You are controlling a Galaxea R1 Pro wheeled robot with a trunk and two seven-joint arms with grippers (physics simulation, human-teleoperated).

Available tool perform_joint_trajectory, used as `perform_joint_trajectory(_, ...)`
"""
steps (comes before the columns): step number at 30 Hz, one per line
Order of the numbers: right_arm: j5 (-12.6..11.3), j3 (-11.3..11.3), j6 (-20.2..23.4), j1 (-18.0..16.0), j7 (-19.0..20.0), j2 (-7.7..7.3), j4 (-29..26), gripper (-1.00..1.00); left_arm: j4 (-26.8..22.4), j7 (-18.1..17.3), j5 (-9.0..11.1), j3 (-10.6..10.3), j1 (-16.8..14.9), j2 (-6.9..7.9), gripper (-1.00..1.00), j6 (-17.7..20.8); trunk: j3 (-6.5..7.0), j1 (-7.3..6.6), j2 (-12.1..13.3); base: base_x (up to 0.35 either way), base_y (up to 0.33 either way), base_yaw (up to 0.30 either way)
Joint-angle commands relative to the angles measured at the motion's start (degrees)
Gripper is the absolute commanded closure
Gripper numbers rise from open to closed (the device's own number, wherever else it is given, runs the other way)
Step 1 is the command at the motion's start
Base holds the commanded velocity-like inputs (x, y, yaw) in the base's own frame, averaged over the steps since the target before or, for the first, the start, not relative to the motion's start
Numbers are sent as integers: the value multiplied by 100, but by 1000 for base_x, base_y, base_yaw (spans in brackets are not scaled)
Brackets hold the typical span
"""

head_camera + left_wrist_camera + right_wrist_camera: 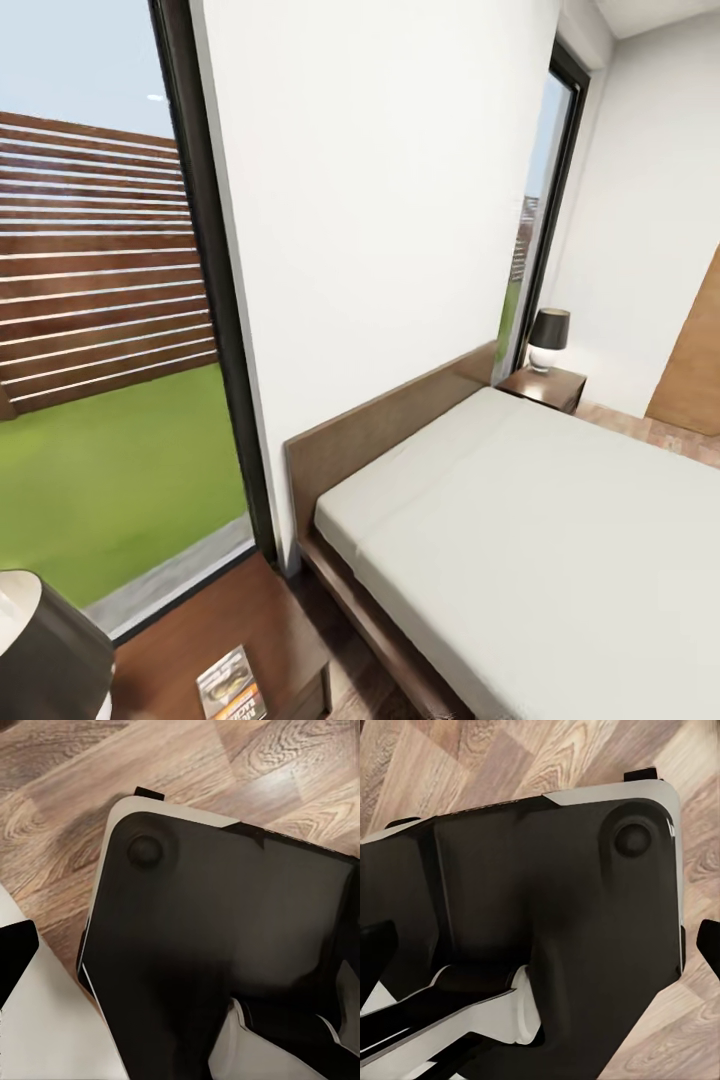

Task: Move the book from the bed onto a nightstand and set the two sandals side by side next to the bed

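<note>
book (233, 686) flat on near nightstand (250, 620), cut off by frame edge | lamp (45, 650) beside it, cropped | bed (520, 540) bare | far nightstand (545, 385) holds lamp (549, 340) | grippers' state: cannot tell, robot base (225, 945) fills wrist views above floor (67, 802)

A: Bed (560, 560): matt pale cloth mattress, brown wood frame and headboard. Near nightstand (235, 625): smooth brown wood, slight sheen. Book (232, 686) at its front edge: glossy paper cover.

B: Floor (67, 802): wood planks, visible grain, soft gloss. Robot base (225, 937): smooth dark plastic, white trim.
</note>
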Motion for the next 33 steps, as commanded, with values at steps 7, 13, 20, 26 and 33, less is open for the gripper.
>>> perform_joint_trajectory(7,46,-49,12,-6,10,-1,8,-100,5,-23,60,-53,-1,-5,-100,-16,-5,3,-7,0,0,-263)
perform_joint_trajectory(13,46,-49,9,-6,8,0,7,-100,5,-23,61,-53,-1,-6,-100,-16,-5,3,-7,0,0,-263)
perform_joint_trajectory(20,46,-49,11,-6,10,0,7,-100,5,-23,61,-57,-1,-6,-100,-16,-5,3,-7,0,0,-263)
perform_joint_trajectory(26,46,-49,10,-6,11,0,7,-100,5,-23,61,-60,-1,-11,-100,-16,-5,3,-7,0,0,-263)
perform_joint_trajectory(33,46,-49,12,-6,11,0,7,-100,5,-23,61,-62,-1,-14,-100,-16,-5,3,-7,0,0,-263)
